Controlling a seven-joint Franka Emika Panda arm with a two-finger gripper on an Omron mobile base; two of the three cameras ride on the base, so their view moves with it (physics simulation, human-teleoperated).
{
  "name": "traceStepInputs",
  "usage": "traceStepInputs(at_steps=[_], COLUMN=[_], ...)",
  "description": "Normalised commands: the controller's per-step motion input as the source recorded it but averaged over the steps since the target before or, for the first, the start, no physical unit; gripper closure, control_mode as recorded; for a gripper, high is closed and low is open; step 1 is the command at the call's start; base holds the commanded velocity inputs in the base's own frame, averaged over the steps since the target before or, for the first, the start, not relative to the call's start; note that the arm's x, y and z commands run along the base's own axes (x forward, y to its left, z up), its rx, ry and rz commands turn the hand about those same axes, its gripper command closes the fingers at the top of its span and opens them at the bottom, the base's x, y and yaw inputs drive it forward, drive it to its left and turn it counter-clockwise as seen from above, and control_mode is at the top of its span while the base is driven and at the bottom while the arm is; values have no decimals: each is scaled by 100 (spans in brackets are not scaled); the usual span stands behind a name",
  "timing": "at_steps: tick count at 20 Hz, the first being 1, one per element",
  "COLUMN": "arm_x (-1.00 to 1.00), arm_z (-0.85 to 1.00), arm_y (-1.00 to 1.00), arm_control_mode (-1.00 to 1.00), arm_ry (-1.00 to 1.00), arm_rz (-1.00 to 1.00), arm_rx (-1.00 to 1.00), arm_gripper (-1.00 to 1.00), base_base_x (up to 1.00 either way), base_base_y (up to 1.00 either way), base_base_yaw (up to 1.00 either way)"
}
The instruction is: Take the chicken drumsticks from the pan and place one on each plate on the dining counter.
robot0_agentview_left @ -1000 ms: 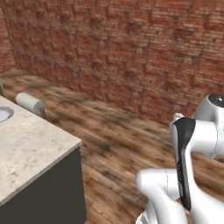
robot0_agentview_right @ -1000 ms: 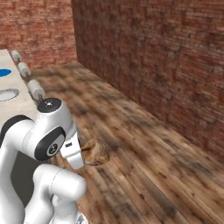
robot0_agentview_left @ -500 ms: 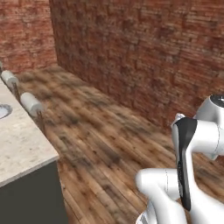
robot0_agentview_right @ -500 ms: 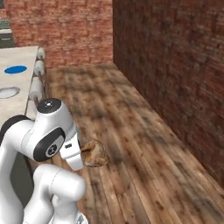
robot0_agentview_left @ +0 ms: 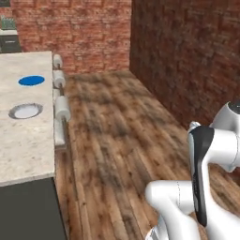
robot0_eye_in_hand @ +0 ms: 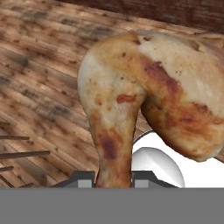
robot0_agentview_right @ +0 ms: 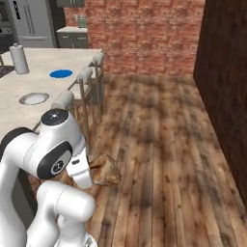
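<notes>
A: Where is the drumstick right now?

B: The chicken drumstick (robot0_eye_in_hand: 144,96) sits in the gripper (robot0_eye_in_hand: 113,178), whose two fingers are clamped on the thin bone end, with the thick end pointing away from the hand. In the right base view the same drumstick (robot0_agentview_right: 103,170) hangs over the wooden floor (robot0_agentview_right: 164,144), just beside the arm's white elbow.

A: And the plates?

B: Both lie on the dining counter (robot0_agentview_left: 23,140), well apart from the gripper. The blue plate (robot0_agentview_left: 31,80) is farther back, the grey-silver plate (robot0_agentview_left: 25,111) nearer, with bare stone between them. Neither one touches the counter's edge.

A: What lines that edge?

B: A row of stools (robot0_agentview_right: 83,77) with pale rolled backrests stands tight against the counter's long side, between the counter and the open floor. From the left base view their backrests show over the floor right at the rim.

A: How much free room is there?

B: The plank floor is wide and bare from the stools across to the dark brick wall (robot0_agentview_right: 226,87). A red brick wall (robot0_agentview_right: 144,34) closes the far end. A white cylinder (robot0_agentview_right: 20,59) stands upright near the counter's far corner
</notes>
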Motion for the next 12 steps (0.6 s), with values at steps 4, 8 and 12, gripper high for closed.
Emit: traceStepInputs(at_steps=[4,8,12], arm_x=[0,0,0], arm_z=[0,0,0], arm_y=[0,0,0], arm_control_mode=[100,100,100], arm_ry=[0,0,0], arm_rz=[0,0,0], arm_rx=[0,0,0], arm_gripper=[100,100,100], base_base_x=[100,100,93], base_base_y=[-44,-48,-62], base_base_yaw=[69,68,65])
